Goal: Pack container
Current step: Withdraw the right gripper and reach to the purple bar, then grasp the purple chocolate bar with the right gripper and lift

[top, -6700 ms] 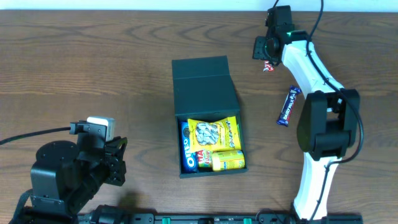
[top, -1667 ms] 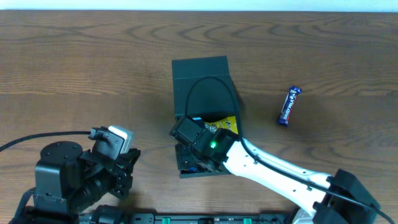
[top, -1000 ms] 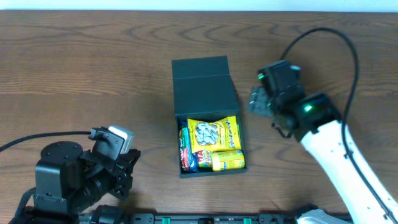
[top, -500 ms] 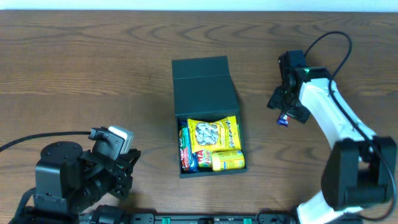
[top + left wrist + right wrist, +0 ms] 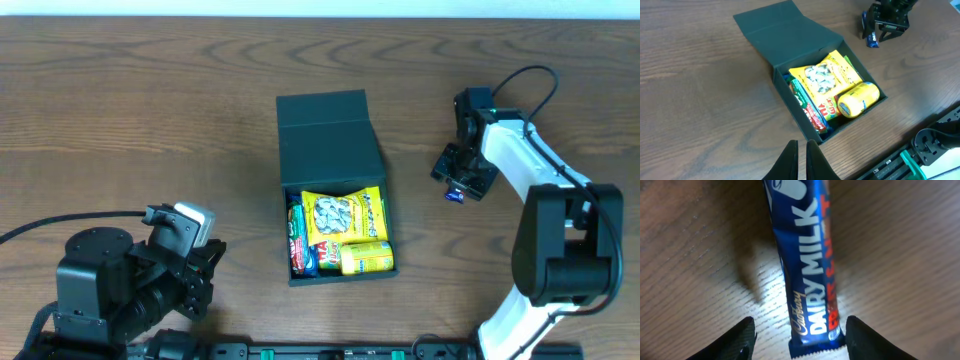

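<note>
The container (image 5: 330,135) is a dark teal-black box at the table's middle, its flap lid folded back. It holds a yellow seed packet (image 5: 343,215), a yellow can (image 5: 366,258) and other snacks; it also shows in the left wrist view (image 5: 790,37). A blue Dairy Milk bar (image 5: 807,265) lies on the wood to its right. My right gripper (image 5: 462,180) is open, hanging just over the bar with a finger on each side (image 5: 799,335). My left gripper (image 5: 801,160) is shut and empty, near the table's front left.
The left arm's base (image 5: 110,285) and its cable sit at the front left. The right arm (image 5: 545,230) reaches up the right side. The table's front rail (image 5: 935,145) shows at the lower right of the left wrist view.
My right gripper put a red snack into the container, then swung right and came down over the Dairy Milk bar. The left arm has stayed still for the last second.
</note>
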{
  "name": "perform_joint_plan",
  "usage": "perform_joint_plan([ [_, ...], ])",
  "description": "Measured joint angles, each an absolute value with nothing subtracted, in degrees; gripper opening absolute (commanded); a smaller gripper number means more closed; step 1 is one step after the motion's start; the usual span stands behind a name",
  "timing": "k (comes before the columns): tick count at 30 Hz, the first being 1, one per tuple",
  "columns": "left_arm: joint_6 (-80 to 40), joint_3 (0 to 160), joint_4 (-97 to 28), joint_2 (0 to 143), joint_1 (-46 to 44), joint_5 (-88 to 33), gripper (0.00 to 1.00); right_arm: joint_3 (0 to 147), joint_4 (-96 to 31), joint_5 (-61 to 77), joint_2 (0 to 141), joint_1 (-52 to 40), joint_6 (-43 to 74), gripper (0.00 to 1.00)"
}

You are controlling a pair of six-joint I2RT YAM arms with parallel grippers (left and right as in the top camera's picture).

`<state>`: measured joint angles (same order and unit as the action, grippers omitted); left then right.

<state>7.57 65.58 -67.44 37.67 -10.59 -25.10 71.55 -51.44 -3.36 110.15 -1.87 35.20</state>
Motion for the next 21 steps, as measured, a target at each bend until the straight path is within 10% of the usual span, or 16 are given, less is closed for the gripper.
perform_joint_plan([
  [15,7.55,65.58,-67.29,37.67,-10.59,-25.12,0.08,69.45,-47.62,0.38,110.26,-0.21,28.84,0.59],
  [21,7.55,65.58,-67.24,37.67,-10.59,-25.12,0.08,68.07,-46.57,1.98,110.26,-0.16,27.11,0.44],
])
